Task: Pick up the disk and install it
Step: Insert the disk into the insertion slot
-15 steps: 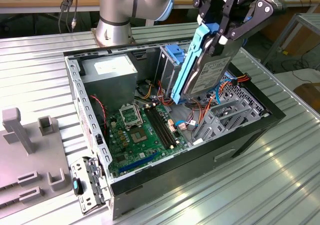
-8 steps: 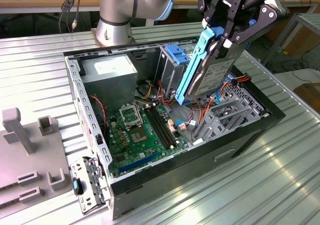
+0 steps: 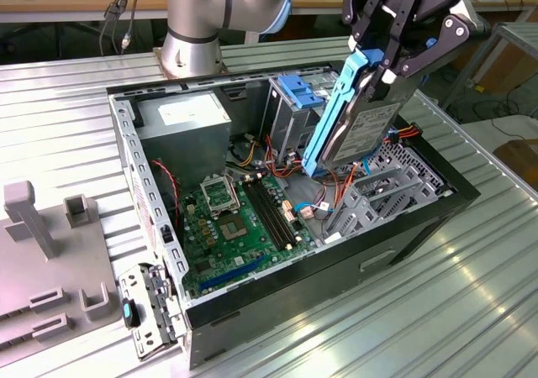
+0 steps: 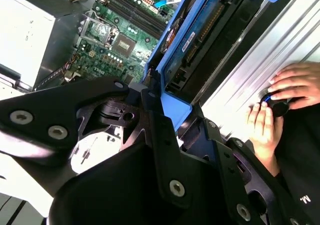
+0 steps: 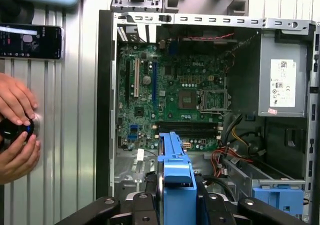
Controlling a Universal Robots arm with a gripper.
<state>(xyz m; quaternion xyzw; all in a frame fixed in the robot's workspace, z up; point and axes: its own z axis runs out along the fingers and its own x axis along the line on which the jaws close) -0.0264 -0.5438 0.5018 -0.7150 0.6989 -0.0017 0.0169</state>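
Starting at the exterior view's left, a grey fixture plate (image 3: 50,260) with upright blocks lies on the ribbed metal table (image 3: 437,302). Next to it is the open computer case (image 3: 336,265), lying on its side with the inside facing up. Behind the case stands the robot arm's base (image 3: 202,25). Inside the case, toward the exterior view's left, sits the grey power supply (image 3: 183,119) with a white label, and beside it is the green motherboard (image 3: 239,227). Further right, a blue bracket (image 3: 301,92) sits in the drive cage.

Just beside the bracket hangs the disk (image 3: 370,130), framed in blue plastic. It is tilted but nearly upright, and its white label faces the exterior view's right. Its lower end hangs above the orange cables (image 3: 345,181) in the case opening. The gripper (image 3: 382,59) holds the disk at its upper end, with the black fingers (image 3: 424,50) closed on the two sides of the blue frame.

In the first wrist view the disk (image 5: 175,170) stands edge-on in the gripper (image 5: 177,205), above the motherboard (image 5: 175,90). On the table outside the case, one hand (image 5: 15,102) and the other hand (image 5: 17,155) of a person are around a small dark round object (image 5: 17,130). A phone (image 5: 31,41) lies near them.
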